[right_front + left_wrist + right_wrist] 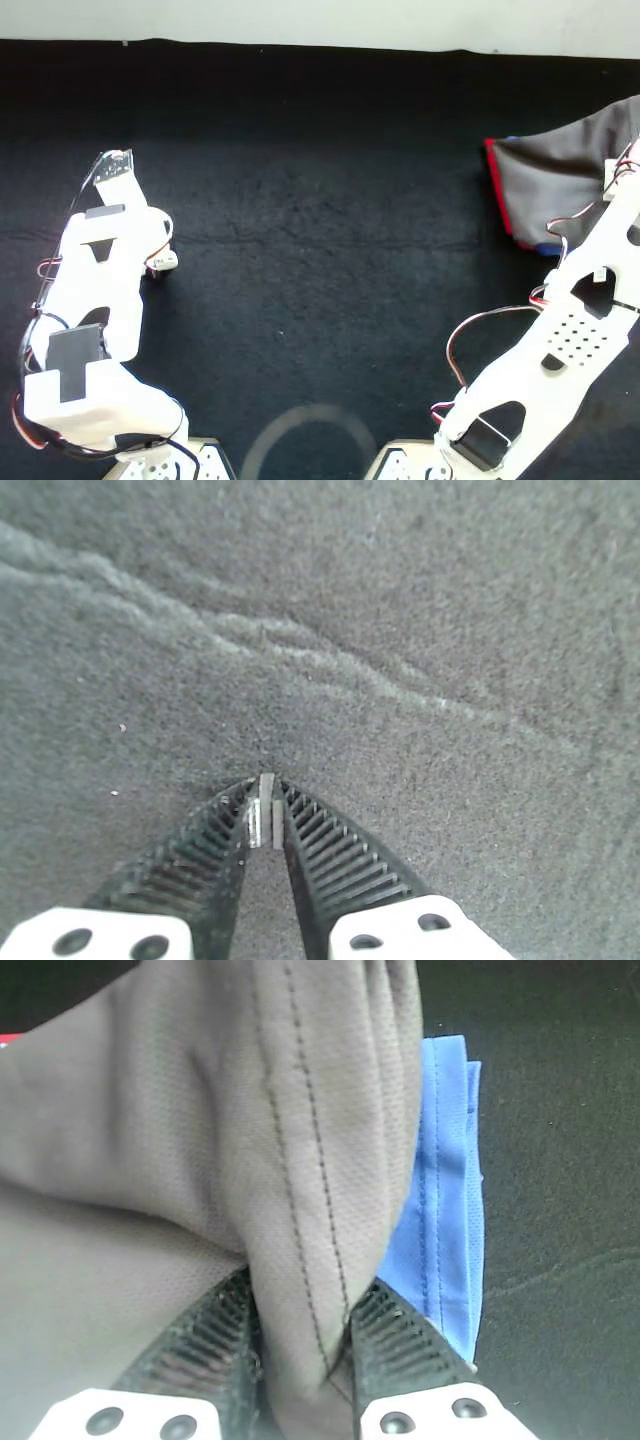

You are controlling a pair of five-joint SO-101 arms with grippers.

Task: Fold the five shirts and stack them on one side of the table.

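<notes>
A folded grey shirt (560,170) tops a stack at the table's right edge, with a red shirt (497,190) and a blue shirt (548,249) peeking out beneath it. In the right wrist view my right gripper (300,1345) is shut on a hemmed fold of the grey shirt (300,1160), and the blue shirt (445,1200) lies just beside it. My left gripper (266,815) is shut with nothing in it, its tips just above the dark cloth; in the high view the left gripper (115,165) sits at the table's left side.
A black cloth (320,260) covers the whole table, with a few low wrinkles (330,660) ahead of the left gripper. The right arm (560,350) stretches diagonally across the lower right corner. A pale wall band runs along the far edge.
</notes>
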